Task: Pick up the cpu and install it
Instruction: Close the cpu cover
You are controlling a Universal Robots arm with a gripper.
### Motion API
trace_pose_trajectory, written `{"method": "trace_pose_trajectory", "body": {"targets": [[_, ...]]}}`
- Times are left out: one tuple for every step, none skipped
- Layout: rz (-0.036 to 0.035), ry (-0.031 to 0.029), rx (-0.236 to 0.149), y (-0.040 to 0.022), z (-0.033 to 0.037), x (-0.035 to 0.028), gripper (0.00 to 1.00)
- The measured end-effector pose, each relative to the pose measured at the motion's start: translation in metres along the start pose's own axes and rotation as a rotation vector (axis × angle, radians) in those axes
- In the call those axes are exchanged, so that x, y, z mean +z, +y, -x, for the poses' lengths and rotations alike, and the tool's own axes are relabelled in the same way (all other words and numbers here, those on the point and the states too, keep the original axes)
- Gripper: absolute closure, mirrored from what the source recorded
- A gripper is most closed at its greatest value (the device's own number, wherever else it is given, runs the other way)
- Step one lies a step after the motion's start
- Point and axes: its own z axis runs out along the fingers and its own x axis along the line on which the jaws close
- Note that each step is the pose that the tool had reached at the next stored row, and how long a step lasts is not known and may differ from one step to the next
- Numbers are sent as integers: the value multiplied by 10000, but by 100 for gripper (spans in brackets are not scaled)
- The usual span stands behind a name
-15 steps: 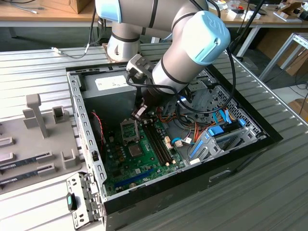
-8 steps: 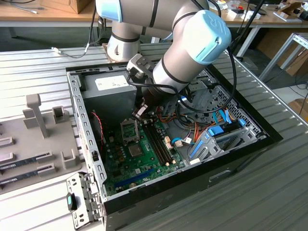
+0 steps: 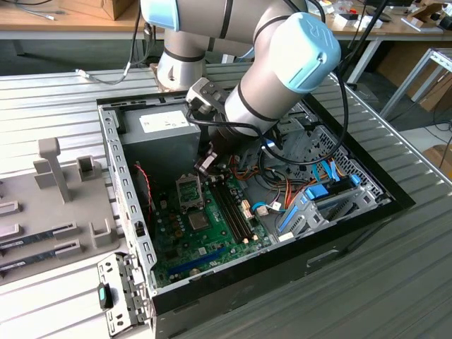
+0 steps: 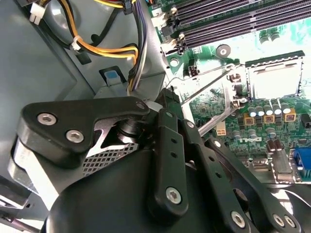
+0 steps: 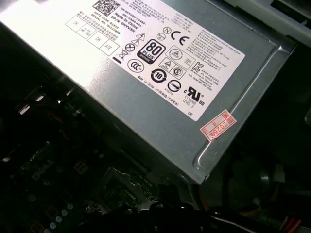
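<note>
Ribbed metal table [image 3: 63,99] carries open case [image 3: 113,162]; gripper [image 4: 167,104] above socket [image 4: 272,75]. Jaws shut, empty; placement step, needs precise alignment.

An open computer case [image 3: 127,233] lies on a slatted table [image 3: 395,282]. Inside it, the motherboard [image 3: 205,236] sits on the case floor, with the power supply [image 3: 159,138] behind it at the far end. The CPU socket [image 3: 188,189] lies on the motherboard just in front of the power supply; the memory slots [image 3: 233,208] run beside it toward the exterior view's right. The robot arm [image 3: 275,67] reaches down into the case above the socket. A parts tray [image 3: 49,205] rests outside the case on the exterior view's left.
</note>
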Motion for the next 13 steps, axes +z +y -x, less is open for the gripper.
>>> {"method": "trace_pose_trajectory", "body": {"targets": [[-1,3,0,-2,-2,-2,89],[-1,2,0,-7,-6,-3,89],[0,0,0,-15,-12,-6,89],[0,1,-1,-23,-19,-9,89],[0,1,-1,-28,-24,-11,89],[1,0,-1,-32,-28,-14,89],[0,1,-1,-37,-33,-20,89],[-1,2,-1,-39,-35,-24,89],[0,1,-1,-40,-37,-28,89],[1,0,-2,-47,-44,-40,89],[1,0,-2,-49,-47,-44,89],[1,0,-2,-52,-50,-48,89],[1,0,-2,-58,-57,-56,89]]}}
